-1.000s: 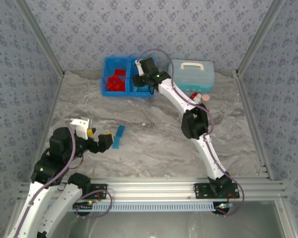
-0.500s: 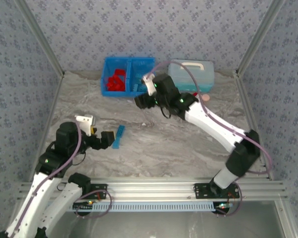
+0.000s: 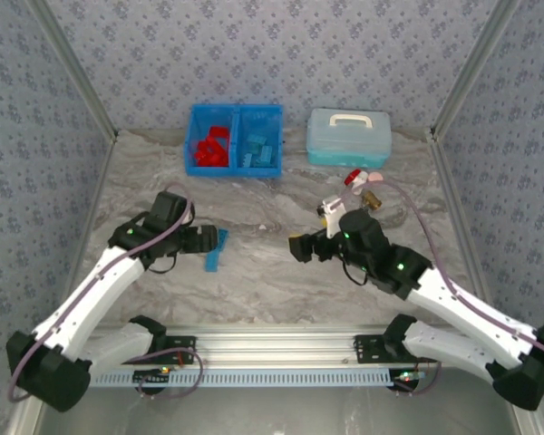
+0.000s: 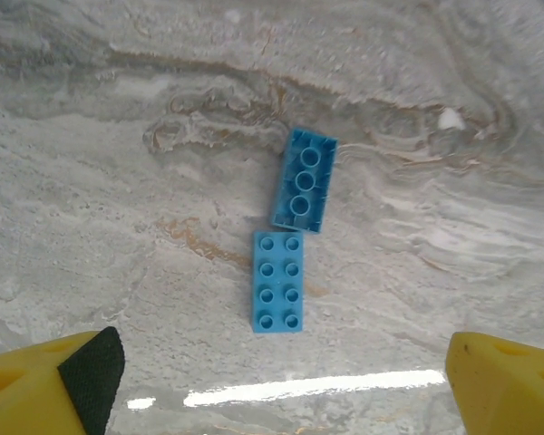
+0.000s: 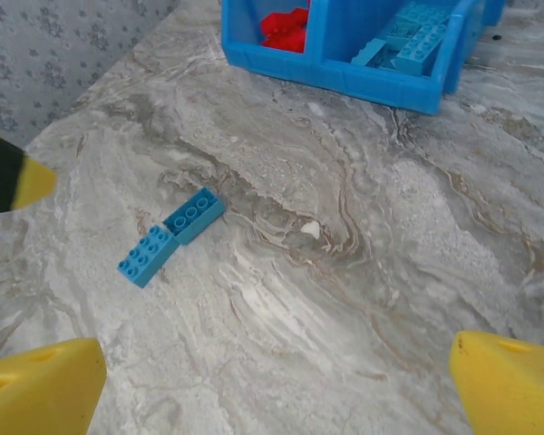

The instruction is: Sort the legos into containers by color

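Beneath the spread-open left gripper (image 4: 281, 376), two rectangular blue plastic legos (image 4: 278, 281) lie on veined marble (image 4: 118, 181).

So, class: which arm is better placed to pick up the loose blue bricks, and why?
Left. The left claw, open, hangs directly over the blue bricks; the right claw sits farther off.
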`<action>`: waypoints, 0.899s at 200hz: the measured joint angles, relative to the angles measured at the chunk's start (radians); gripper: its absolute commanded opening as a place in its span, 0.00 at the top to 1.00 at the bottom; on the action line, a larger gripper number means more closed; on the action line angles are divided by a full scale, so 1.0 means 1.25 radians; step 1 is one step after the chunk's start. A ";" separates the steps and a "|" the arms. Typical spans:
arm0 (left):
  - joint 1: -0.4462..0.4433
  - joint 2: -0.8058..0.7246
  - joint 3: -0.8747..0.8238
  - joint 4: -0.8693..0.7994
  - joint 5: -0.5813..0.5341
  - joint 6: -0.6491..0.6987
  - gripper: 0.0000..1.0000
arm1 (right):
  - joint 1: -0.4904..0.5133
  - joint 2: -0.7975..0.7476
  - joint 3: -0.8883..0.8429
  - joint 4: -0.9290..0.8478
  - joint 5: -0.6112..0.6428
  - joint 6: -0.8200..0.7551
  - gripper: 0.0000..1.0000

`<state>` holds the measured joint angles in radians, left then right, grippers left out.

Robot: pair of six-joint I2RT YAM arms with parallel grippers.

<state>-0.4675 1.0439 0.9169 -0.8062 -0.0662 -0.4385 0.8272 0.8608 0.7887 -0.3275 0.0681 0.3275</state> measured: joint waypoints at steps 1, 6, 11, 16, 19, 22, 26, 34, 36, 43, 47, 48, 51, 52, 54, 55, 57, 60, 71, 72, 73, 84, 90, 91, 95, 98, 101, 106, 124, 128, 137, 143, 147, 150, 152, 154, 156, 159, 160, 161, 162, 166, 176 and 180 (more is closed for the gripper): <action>0.000 0.006 0.000 0.002 -0.001 0.000 0.10 | 0.000 -0.003 -0.002 0.000 0.000 0.001 0.00; 0.000 0.024 0.000 0.005 -0.002 0.000 0.11 | 0.000 -0.022 -0.011 -0.001 -0.001 0.005 0.00; 0.000 0.040 0.000 0.010 -0.002 0.000 0.12 | 0.000 -0.041 -0.019 -0.001 -0.004 0.009 0.00; 0.000 0.061 0.000 0.018 -0.003 0.000 0.12 | 0.000 -0.057 -0.027 -0.003 -0.009 0.011 0.00; -0.001 0.074 0.000 0.023 -0.003 0.000 0.12 | 0.000 -0.065 -0.030 -0.003 -0.012 0.011 0.00; -0.002 0.086 0.000 0.028 -0.004 0.000 0.13 | 0.000 -0.072 -0.033 -0.005 -0.017 0.011 0.00; -0.003 0.101 0.000 0.035 -0.005 0.000 0.13 | 0.000 -0.081 -0.036 -0.007 -0.026 0.012 0.00; -0.004 0.134 0.000 0.051 -0.008 0.000 0.14 | 0.000 -0.090 -0.038 -0.014 -0.044 0.011 0.00; -0.004 0.139 0.000 0.052 -0.008 0.000 0.14 | 0.000 -0.091 -0.038 -0.016 -0.049 0.011 0.00; -0.005 0.164 0.000 0.064 -0.008 0.000 0.15 | 0.000 -0.092 -0.038 -0.020 -0.065 0.009 0.00; -0.005 0.181 0.000 0.074 -0.008 0.000 0.16 | 0.000 -0.092 -0.038 -0.025 -0.077 0.006 0.00; -0.005 0.183 0.000 0.076 -0.008 0.000 0.16 | 0.000 -0.092 -0.038 -0.026 -0.079 0.006 0.00; -0.005 0.191 0.000 0.081 -0.008 0.000 0.17 | 0.000 -0.091 -0.038 -0.030 -0.088 0.005 0.00; -0.005 0.196 0.000 0.084 -0.008 0.000 0.17 | -0.001 -0.090 -0.038 -0.032 -0.092 0.004 0.00; -0.005 0.203 0.000 0.089 -0.008 0.000 0.17 | -0.002 -0.089 -0.038 -0.035 -0.098 0.004 0.00; -0.005 0.205 0.000 0.090 -0.008 -0.001 0.17 | -0.002 -0.089 -0.038 -0.036 -0.100 0.004 0.00; -0.005 0.211 0.000 0.095 -0.008 0.000 0.18 | -0.002 -0.088 -0.038 -0.040 -0.108 0.003 0.00; -0.005 0.218 0.000 0.101 -0.008 -0.001 0.18 | -0.003 -0.086 -0.038 -0.044 -0.116 0.003 0.00; -0.005 0.247 0.000 0.123 -0.007 0.000 0.20 | -0.006 -0.082 -0.038 -0.057 -0.146 0.001 0.00; -0.005 0.250 0.000 0.126 -0.006 0.000 0.20 | -0.006 -0.082 -0.038 -0.059 -0.150 0.001 0.00; -0.005 0.252 0.000 0.128 -0.006 0.000 0.21 | -0.006 -0.082 -0.038 -0.059 -0.152 0.001 0.00; -0.005 0.281 0.000 0.148 -0.004 0.000 0.22 | -0.009 -0.082 -0.038 -0.071 -0.172 0.001 0.00; -0.005 0.300 0.002 0.158 -0.002 0.001 0.23 | -0.011 -0.082 -0.038 -0.078 -0.179 0.001 0.00; -0.005 0.302 0.002 0.158 -0.002 0.002 0.24 | -0.011 -0.082 -0.038 -0.078 -0.179 0.001 0.00; -0.005 0.316 0.004 0.164 -0.002 0.003 0.24 | -0.012 -0.082 -0.038 -0.083 -0.182 0.001 0.00; -0.005 0.325 0.005 0.166 -0.002 0.004 0.25 | -0.013 -0.082 -0.038 -0.086 -0.183 0.001 0.00; -0.005 0.337 0.009 0.169 -0.002 0.005 0.26 | -0.014 -0.082 -0.038 -0.090 -0.184 0.002 0.00; -0.005 0.358 0.016 0.170 -0.002 0.009 0.26 | -0.016 -0.082 -0.038 -0.094 -0.184 0.001 0.00; -0.005 0.434 0.047 0.182 -0.002 0.021 0.31 | -0.031 -0.082 -0.038 -0.107 -0.185 0.003 0.00; -0.005 0.448 0.052 0.185 -0.003 0.023 0.32 | -0.036 -0.083 -0.038 -0.109 -0.184 0.005 0.00; -0.005 0.478 0.065 0.191 -0.005 0.027 0.34 | -0.045 -0.083 -0.038 -0.114 -0.184 0.006 0.00; -0.005 0.492 0.070 0.194 -0.006 0.029 0.36 | -0.051 -0.084 -0.038 -0.117 -0.184 0.008 0.00; -0.005 0.500 0.071 0.196 -0.006 0.031 0.38 | -0.055 -0.085 -0.038 -0.118 -0.184 0.009 0.00; -0.005 0.504 0.073 0.197 -0.007 0.031 0.39 | -0.057 -0.085 -0.038 -0.119 -0.184 0.012 0.00; -0.005 0.508 0.074 0.198 -0.008 0.034 0.40 | -0.059 -0.085 -0.038 -0.120 -0.185 0.013 0.00; -0.005 0.511 0.074 0.199 -0.008 0.033 0.42 | -0.060 -0.085 -0.038 -0.121 -0.184 0.014 0.00; -0.005 0.513 0.075 0.200 -0.008 0.032 0.43 | -0.062 -0.086 -0.038 -0.121 -0.185 0.014 0.00; -0.005 0.516 0.076 0.200 -0.008 0.038 0.44 | -0.064 -0.086 -0.038 -0.122 -0.185 0.016 0.00; -0.005 0.518 0.076 0.201 -0.008 0.036 0.45 | -0.065 -0.086 -0.038 -0.122 -0.185 0.017 0.00; -0.005 0.519 0.077 0.201 -0.008 0.034 0.45 | -0.066 -0.086 -0.038 -0.122 -0.184 0.017 0.00; -0.005 0.520 0.077 0.202 -0.008 0.033 0.46 | -0.067 -0.086 -0.038 -0.123 -0.185 0.018 0.00; -0.006 0.523 0.078 0.203 -0.008 0.039 0.50 | -0.069 -0.087 -0.038 -0.124 -0.185 0.020 0.00; -0.009 0.531 0.081 0.208 -0.009 0.036 0.58 | -0.077 -0.087 -0.038 -0.125 -0.185 0.023 0.00; -0.010 0.533 0.081 0.208 -0.009 0.039 0.60 | -0.080 -0.087 -0.038 -0.125 -0.185 0.024 0.00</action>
<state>-0.4797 1.7100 1.0187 -0.5457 -0.0772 -0.3897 0.7269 0.7525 0.7406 -0.4835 -0.1631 0.3573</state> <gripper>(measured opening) 0.476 0.997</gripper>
